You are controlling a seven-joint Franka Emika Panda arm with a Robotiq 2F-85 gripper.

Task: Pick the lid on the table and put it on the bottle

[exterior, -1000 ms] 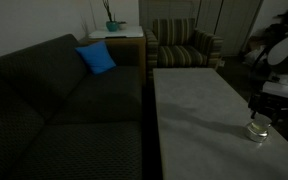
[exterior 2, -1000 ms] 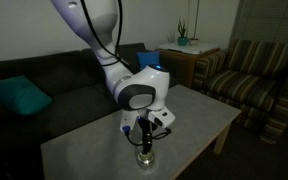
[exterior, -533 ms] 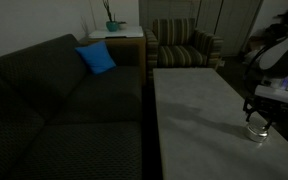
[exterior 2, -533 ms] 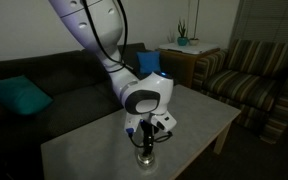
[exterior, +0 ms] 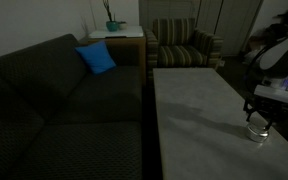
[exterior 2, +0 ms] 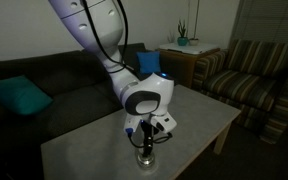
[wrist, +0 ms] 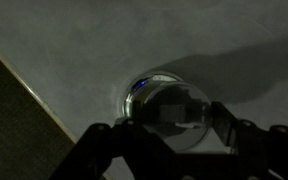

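Note:
The bottle [exterior: 259, 131] is a small squat glassy container near the table's edge; it also shows in an exterior view [exterior 2: 144, 158]. My gripper [exterior: 258, 117] points straight down right above it, as an exterior view [exterior 2: 144, 143] also shows. In the wrist view the gripper [wrist: 176, 122] has a finger on each side of the pale round lid [wrist: 179, 108]. The lid sits over the bottle's mouth, and the glassy rim [wrist: 137, 88] shows at its upper left. The fingers touch the lid's edges.
The pale marble-like table [exterior: 194, 110] runs beside a dark sofa [exterior: 64, 100] with a blue cushion [exterior: 97, 58]. A striped armchair [exterior: 184, 45] stands beyond the table's far end. The room is dim.
From one second ago to half a second ago my gripper came down closer onto the bottle. Since then nothing has visibly moved.

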